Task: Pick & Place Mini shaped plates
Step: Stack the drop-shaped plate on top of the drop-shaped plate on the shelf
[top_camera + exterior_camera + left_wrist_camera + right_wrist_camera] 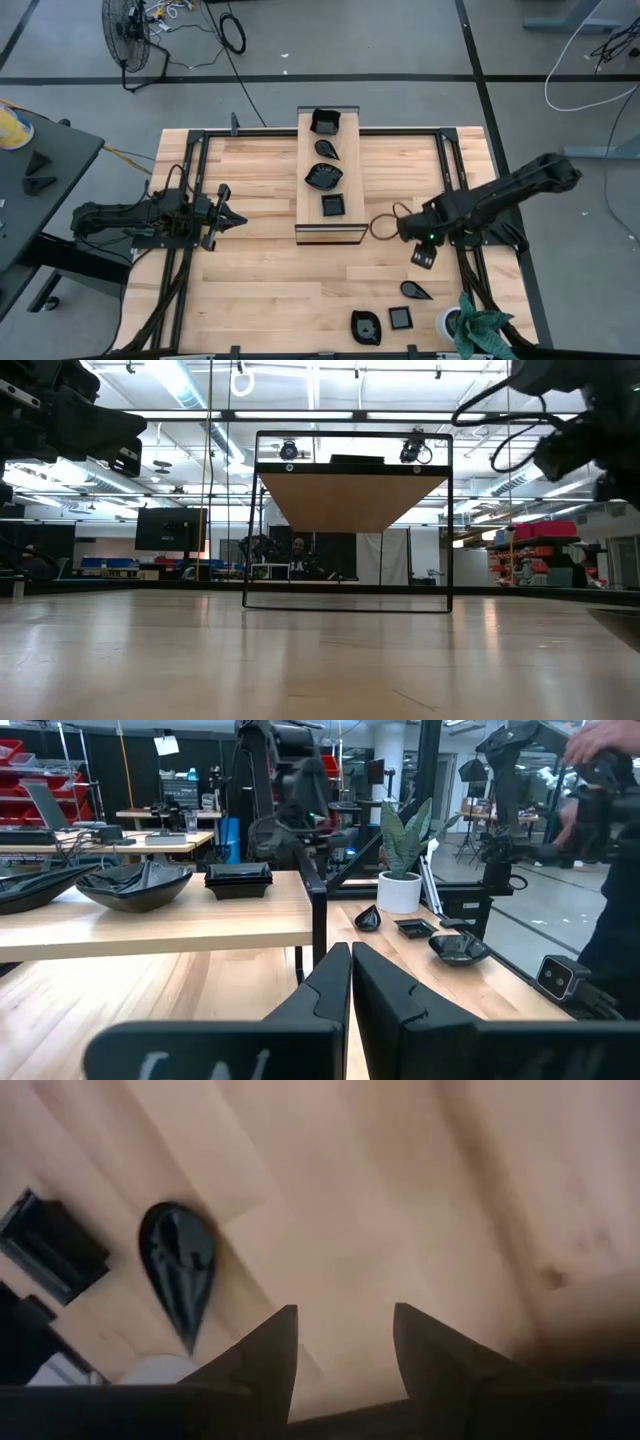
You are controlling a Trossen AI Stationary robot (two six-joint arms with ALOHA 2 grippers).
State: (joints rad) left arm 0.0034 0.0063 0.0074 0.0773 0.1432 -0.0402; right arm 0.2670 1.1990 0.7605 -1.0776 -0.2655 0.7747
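pale wooden counter (260,280) carrying a raised wooden board (330,225) mid-surface. four black mini plates (325,176) on the board, three more (400,318) right of it near the counter's front edge. left fingers (232,217) left of board, shut, empty. right fingers (424,256) right of board, parted above bare wood, empty.

Overhead, table-level, two wrist cams; table (250,290) shared.

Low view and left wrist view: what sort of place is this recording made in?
Most likely a robotics lab or workshop in a large open industrial hall. Long ceiling strip lights run overhead, shelves of red bins line the far wall, and workbenches with gear stand behind the wooden table.
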